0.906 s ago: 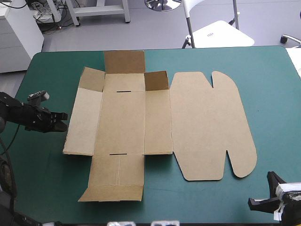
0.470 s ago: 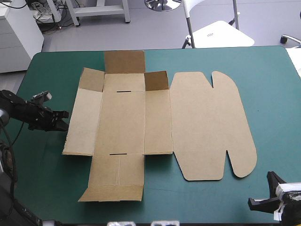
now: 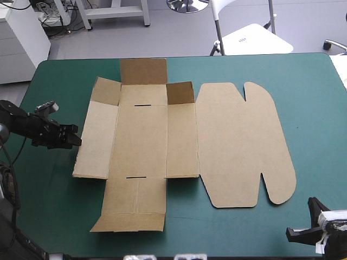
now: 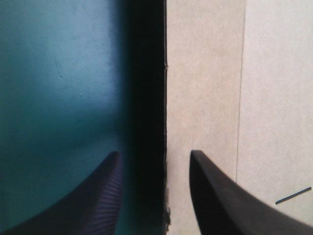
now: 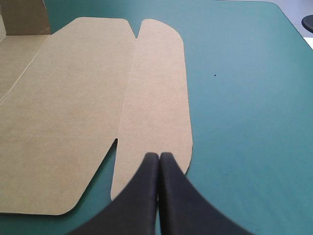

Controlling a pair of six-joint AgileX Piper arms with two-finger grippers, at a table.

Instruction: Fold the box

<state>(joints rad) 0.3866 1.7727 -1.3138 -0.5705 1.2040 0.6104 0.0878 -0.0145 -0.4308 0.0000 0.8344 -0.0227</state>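
The flat brown cardboard box [image 3: 162, 141] lies on the teal-green surface [image 3: 314, 135]. The open left claw [image 4: 154, 152] straddles the box's left edge: slip one finger underneath, then pinch and raise that wall. The closed right claw [image 5: 159, 155] sits near the box's lid.

Table [image 3: 314, 135] with teal-green cover, brown box [image 3: 162, 135] sheet lying mostly flat on it

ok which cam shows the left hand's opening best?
Left wrist view: the left hand is open, with the left edge of the box between its fingers. High view shows it at that edge, the gap too small to judge. Right wrist view misses it: only the shut right hand, box ahead.
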